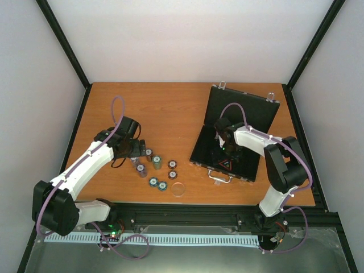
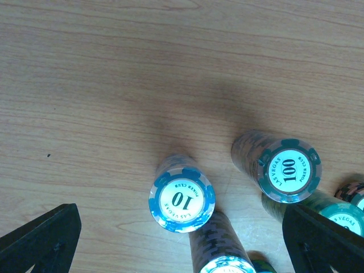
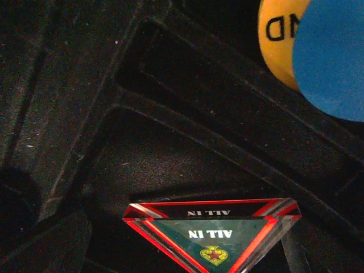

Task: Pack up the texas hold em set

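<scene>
**Hold'em set: token and discs in the case, chips out on the table**

The black case (image 1: 253,114) is seen lying open on the right half of the wooden table (image 1: 170,108), with its silver handle (image 1: 220,177) pointed at the near edge. Inside, the triangular token (image 3: 213,233) marked "ALL IN" is laid in a moulded recess on the handle side. It's red-edged with a green face. Further in, a blue disc (image 3: 333,57) is overlapped onto a yellow disc (image 3: 273,34), both over the black insert.

The right gripper (image 1: 223,151) is held right over the token with its jaws spread wide, and nothing is seen clamped between them. Its fingers are hard to make out against the black lining in the wrist view.

The chip stacks (image 1: 157,165) are all out on the table, left of the case and well apart from it. They're bunched in a loose cluster, each one upright. A pale see-through disc (image 1: 179,189) is laid flat just beside the nearest stacks.

The left gripper (image 2: 182,219) is hung over the far-left end of that cluster, jaws fully apart and nothing gripped. In its wrist view a "10" stack (image 2: 182,199) is framed between the fingers (image 2: 40,239), and a "100" stack (image 2: 289,170) is seen off toward the other finger. More stacks are crowded in at the bottom and right edges.
</scene>
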Tool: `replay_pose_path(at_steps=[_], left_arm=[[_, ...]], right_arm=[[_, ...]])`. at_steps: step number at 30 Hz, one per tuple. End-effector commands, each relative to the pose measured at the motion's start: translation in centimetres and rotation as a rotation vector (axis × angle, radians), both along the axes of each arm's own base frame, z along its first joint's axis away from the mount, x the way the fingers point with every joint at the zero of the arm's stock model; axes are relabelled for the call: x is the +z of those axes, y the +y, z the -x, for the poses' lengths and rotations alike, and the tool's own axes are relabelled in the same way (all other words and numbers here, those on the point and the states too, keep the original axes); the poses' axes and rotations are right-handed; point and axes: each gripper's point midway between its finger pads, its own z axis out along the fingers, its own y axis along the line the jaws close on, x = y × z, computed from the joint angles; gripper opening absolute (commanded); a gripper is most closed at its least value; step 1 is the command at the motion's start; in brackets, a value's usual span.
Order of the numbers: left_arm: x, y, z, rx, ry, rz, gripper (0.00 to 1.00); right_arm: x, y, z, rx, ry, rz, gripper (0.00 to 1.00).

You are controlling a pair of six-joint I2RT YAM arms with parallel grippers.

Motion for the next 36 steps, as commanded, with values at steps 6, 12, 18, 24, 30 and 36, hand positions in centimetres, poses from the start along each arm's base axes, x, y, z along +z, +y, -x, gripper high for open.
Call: replay_pose_path(at_steps=[6,12,18,24,30,36], left_arm=[[0.2,0.1,0.3,0.007,-0.023,0.007,1.0],[0.3,0.4,0.6,0.019,-0.026,0.007,1.0],[0.3,0.3,0.6,0.023,-0.027,0.009,1.0],[0.5,0.3,0.3,0.022,-0.031,0.009,1.0],[0.6,0.0,-0.2,0.018,-0.031,0.008,1.0],[0.7,-0.1,-0.6,0.014,-0.034,0.007,1.0]], right_arm=[[1.7,4.0,-1.9,-0.027,-0.005,-0.278,0.93],[3.1,4.8,-2.9,-0.025,-0.046,-0.376,0.92],[3.3,4.1,-3.8,-0.035,-0.08,-0.341,0.92],[4.2,1.0,-4.5,-0.032,-0.157,-0.166,0.92],[6.3,0.0,-5.2,-0.023,-0.243,-0.121,0.92],[7.2,1.9,-4.6,0.011,-0.212,-0.223,0.91]])
